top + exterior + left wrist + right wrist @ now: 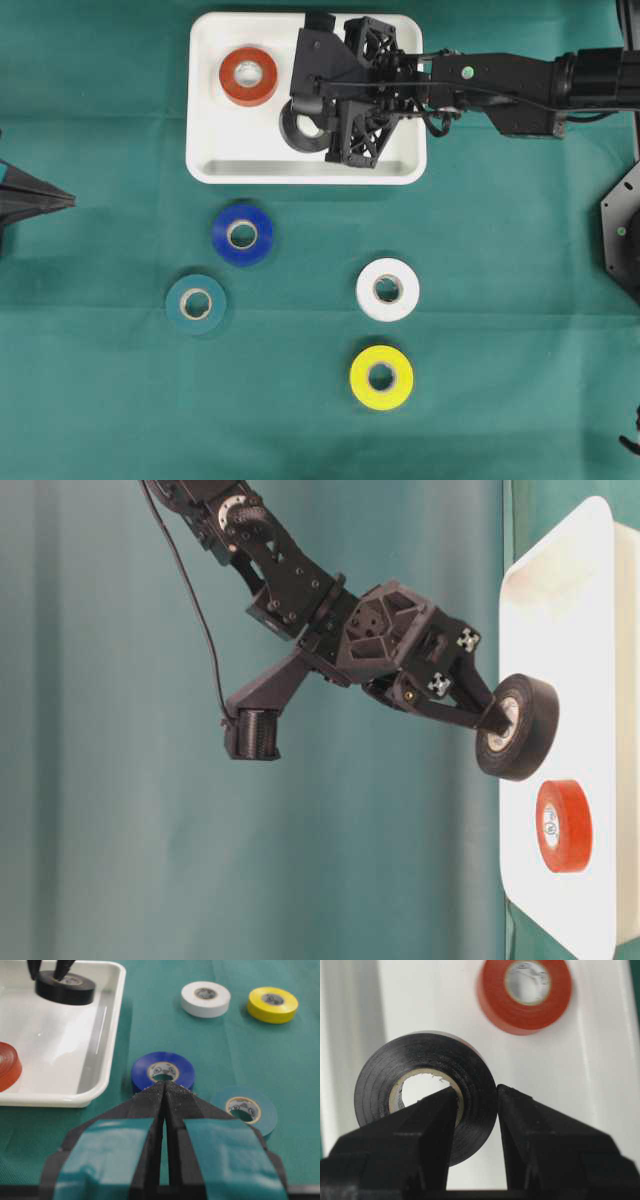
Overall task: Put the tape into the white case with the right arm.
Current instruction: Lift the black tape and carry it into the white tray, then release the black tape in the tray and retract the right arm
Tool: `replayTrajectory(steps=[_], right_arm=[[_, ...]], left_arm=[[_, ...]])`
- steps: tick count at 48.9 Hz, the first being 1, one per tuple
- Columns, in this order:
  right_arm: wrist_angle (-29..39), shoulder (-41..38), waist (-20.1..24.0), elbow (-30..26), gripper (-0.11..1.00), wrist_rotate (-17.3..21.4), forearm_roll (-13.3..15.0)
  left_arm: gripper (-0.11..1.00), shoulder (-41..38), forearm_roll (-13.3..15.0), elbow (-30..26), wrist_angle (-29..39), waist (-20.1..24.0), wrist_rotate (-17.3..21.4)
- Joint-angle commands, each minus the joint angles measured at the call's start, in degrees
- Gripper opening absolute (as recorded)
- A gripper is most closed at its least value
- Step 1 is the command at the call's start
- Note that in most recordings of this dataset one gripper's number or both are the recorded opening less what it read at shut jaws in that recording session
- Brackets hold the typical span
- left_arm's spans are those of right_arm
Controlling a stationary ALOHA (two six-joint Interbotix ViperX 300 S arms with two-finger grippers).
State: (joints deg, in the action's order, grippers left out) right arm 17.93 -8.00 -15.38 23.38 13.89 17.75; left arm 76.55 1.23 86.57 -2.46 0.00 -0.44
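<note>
**Black roll hangs over the case, pinched through its wall**

Nearest in the right wrist view, the right claw (476, 1092) is clenched on the black tape roll (427, 1090): one finger sits inside the core, the other presses the outer face, so the roll's wall is pinched between them. The roll's hole axis runs roughly upright, and it hangs nearly flat rather than on edge. Directly beyond it lies the floor of the white case (215, 150), so the release should be straight down, with no sideways travel. The table-level view shows a gap between roll and tray. Farther in, a red roll (249, 76) lies flat in the case, apart from the black one. The roll is glossy black with a pale cardboard core. The left claw (165, 1097) is closed and empty over the desk (500, 400).
</note>
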Motion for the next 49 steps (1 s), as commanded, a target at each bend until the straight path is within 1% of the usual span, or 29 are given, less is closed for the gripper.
replayTrajectory(steps=[1, 20, 22, 25, 31, 32, 33, 42, 49], right_arm=[[-0.53, 0.44, -0.88, -1.58, 0.0, 0.18, 0.09], [-0.53, 0.44, -1.05, -1.49, 0.0, 0.26, 0.09], [-0.53, 0.35, -0.97, -1.41, 0.04, 0.26, 0.09], [-0.44, 0.35, -0.88, -1.41, 0.16, 0.26, 0.09], [-0.53, 0.35, -0.79, -1.23, 0.51, 0.18, 0.09], [-0.53, 0.44, -0.79, -1.23, 0.57, 0.18, 0.09], [-0.53, 0.44, -0.79, -1.14, 0.6, 0.18, 0.09], [-0.35, 0.62, -0.88, -0.79, 0.59, 0.09, 0.09], [0.18, 2.37, -0.88, 1.49, 0.59, 0.0, 0.09]], left_arm=[[0.0, -0.35, 0.09, -0.79, -0.26, 0.09, -0.09], [0.0, -0.35, 0.09, -0.79, -0.26, 0.09, -0.09], [0.0, -0.35, 0.09, -0.7, -0.26, 0.09, -0.09], [0.0, -0.35, 0.09, -0.7, -0.26, 0.09, -0.09], [0.0, -0.35, 0.09, -0.7, -0.26, 0.09, 0.0], [0.0, -0.35, 0.09, -0.79, -0.26, 0.09, -0.09], [0.0, -0.35, 0.09, -0.7, -0.26, 0.09, -0.09], [0.0, -0.35, 0.09, -0.7, -0.26, 0.09, -0.09], [0.0, -0.35, 0.09, -0.79, -0.26, 0.09, -0.09]])
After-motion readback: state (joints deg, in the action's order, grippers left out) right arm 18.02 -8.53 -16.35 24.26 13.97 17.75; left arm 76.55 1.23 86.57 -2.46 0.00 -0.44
